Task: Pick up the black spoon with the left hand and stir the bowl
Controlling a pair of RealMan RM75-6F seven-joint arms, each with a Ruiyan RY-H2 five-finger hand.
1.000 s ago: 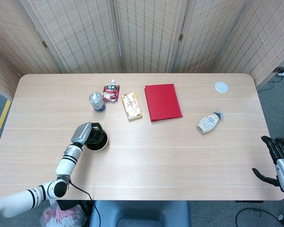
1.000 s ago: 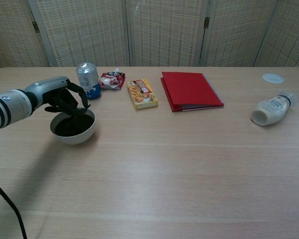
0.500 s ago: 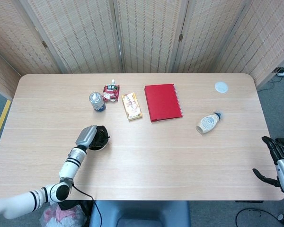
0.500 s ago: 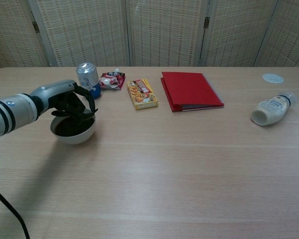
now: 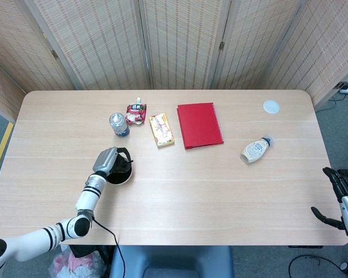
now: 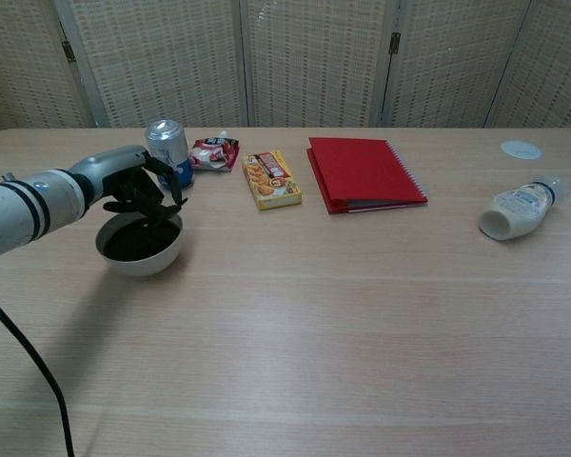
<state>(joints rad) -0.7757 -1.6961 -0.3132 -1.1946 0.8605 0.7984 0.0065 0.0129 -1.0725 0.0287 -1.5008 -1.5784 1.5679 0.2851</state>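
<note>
A white bowl (image 5: 125,178) (image 6: 143,262) with dark contents stands on the left part of the table. My left hand (image 5: 108,161) (image 6: 138,186) hovers over the bowl's far rim, its dark fingers curled down into it. They grip a black spoon (image 6: 162,215), whose slim dark tip reaches into the bowl; most of it is hard to tell from the fingers. My right hand (image 5: 342,194) hangs off the table's near right corner with fingers apart and nothing in it. It shows only in the head view.
Just behind the bowl stands a drink can (image 5: 119,124) (image 6: 168,148), with a red pouch (image 5: 136,113) (image 6: 213,152) beside it. Further right lie a yellow box (image 5: 161,130) (image 6: 272,179), a red notebook (image 5: 199,125) (image 6: 364,173), a lying bottle (image 5: 254,150) (image 6: 518,211) and a white lid (image 5: 271,106) (image 6: 521,149).
My left hand has swung around over the bowl: from its left side, across toward the near right, and now back to the far rim. The right hand stays still.
</note>
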